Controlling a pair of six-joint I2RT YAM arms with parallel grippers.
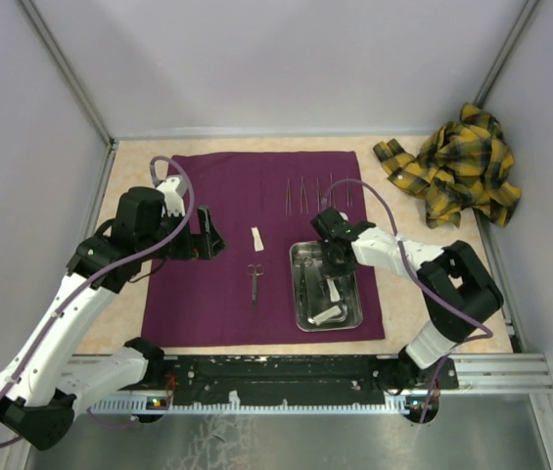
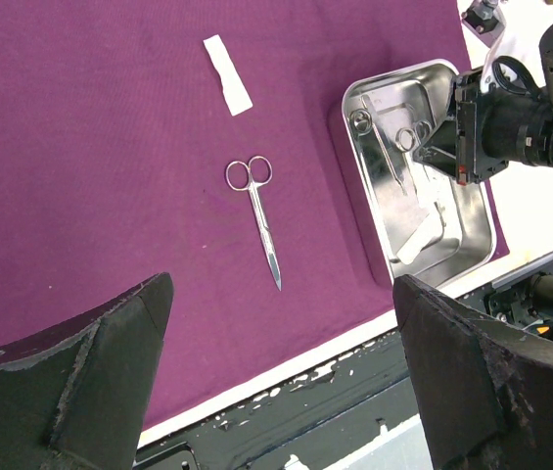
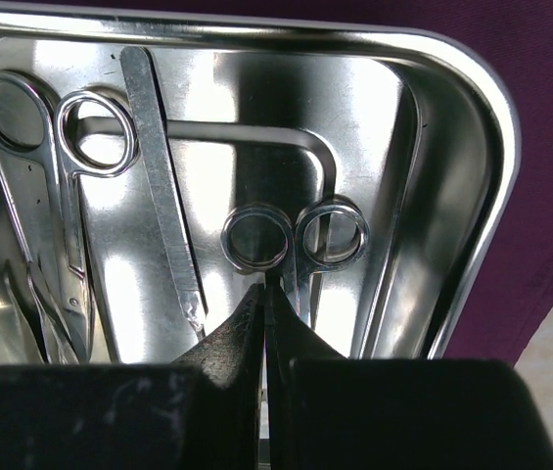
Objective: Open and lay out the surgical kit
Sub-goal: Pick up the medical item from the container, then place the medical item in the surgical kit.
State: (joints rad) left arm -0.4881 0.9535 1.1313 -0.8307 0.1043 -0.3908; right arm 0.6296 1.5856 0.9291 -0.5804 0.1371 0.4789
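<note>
Right gripper (image 3: 264, 304) is down in the steel tray (image 1: 327, 327), tips pressed fully together right at the loops of a ring-handled instrument (image 3: 296, 237); can't tell if they pinch its shank. Left gripper (image 1: 209, 235) gapes wide, empty, over the left side of the spread purple cloth (image 1: 217, 186). The tray sits near-right on the cloth, with scissors (image 1: 254, 280) and a white strip (image 1: 256, 239) just left of it and thin instruments (image 1: 317, 191) rowed at far right.

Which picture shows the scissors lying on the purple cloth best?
The left wrist view. The scissors lie whole and big there, with rings and blades clear. The top view shows them too, but tiny and thin. The right wrist view misses them and looks only into the tray.
</note>
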